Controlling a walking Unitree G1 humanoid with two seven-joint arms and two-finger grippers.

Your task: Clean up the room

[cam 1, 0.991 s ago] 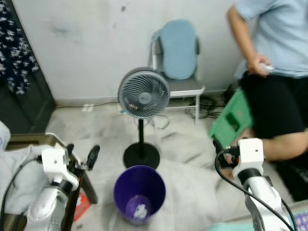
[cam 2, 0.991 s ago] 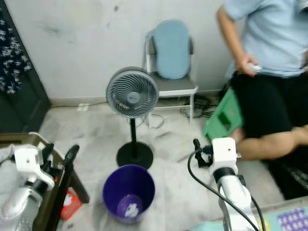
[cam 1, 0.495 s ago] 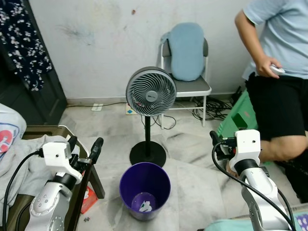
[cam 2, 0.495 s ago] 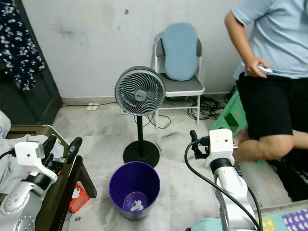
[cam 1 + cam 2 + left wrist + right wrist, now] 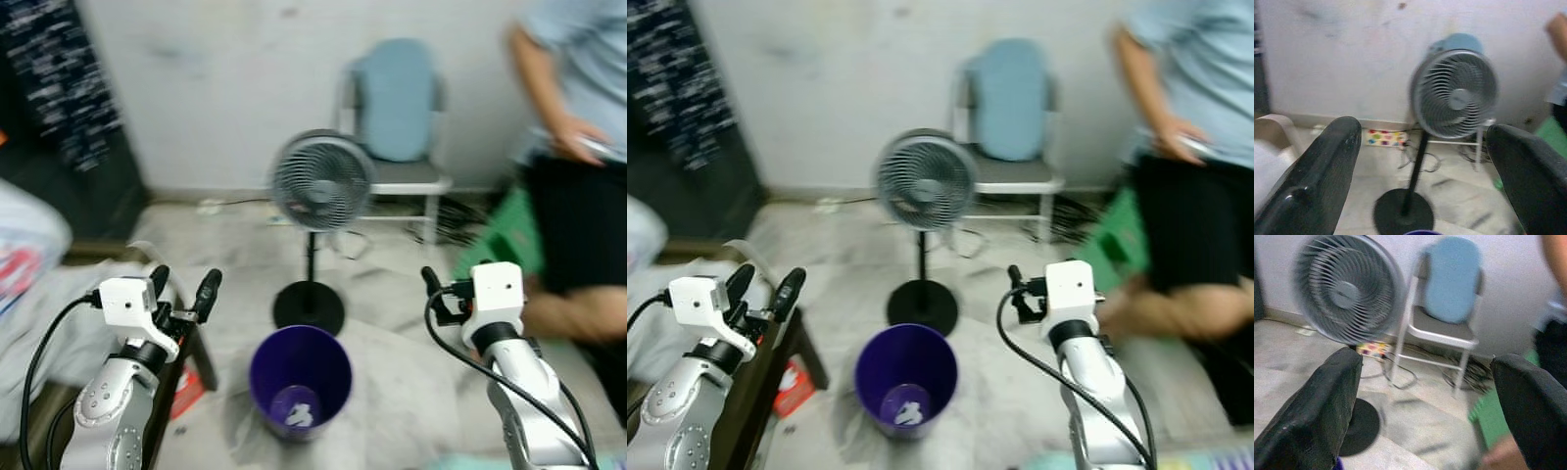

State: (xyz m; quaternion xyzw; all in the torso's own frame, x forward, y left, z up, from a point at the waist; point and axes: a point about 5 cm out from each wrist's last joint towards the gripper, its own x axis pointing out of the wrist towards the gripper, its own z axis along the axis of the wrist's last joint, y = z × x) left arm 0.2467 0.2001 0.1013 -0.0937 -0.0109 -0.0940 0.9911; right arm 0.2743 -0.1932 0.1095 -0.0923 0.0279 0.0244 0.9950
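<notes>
Between the left claw's (image 5: pixel 1427 406) two spread black fingers (image 5: pixel 1317 411), a blurred grey standing fan (image 5: pixel 1344 293) stands on the pale floor (image 5: pixel 1415 431). Just beside the fan is a folding chair (image 5: pixel 1444 318) with a blue cushion (image 5: pixel 1452 279), against the wall.

Purple bin (image 5: pixel 300 377) with a white scrap (image 5: pixel 297 416) inside, grey fan (image 5: pixel 321 180) on a black stand, pale blue cushion on the silver-framed chair (image 5: pixel 397 108). Green stool (image 5: pixel 502 235), red packet (image 5: pixel 791 384) on the marbled grey floor (image 5: pixel 392 294). The dark curtain (image 5: pixel 73 88) has a white floral print. The person wears a light blue shirt (image 5: pixel 588 59) and black shorts (image 5: pixel 578 220).
</notes>
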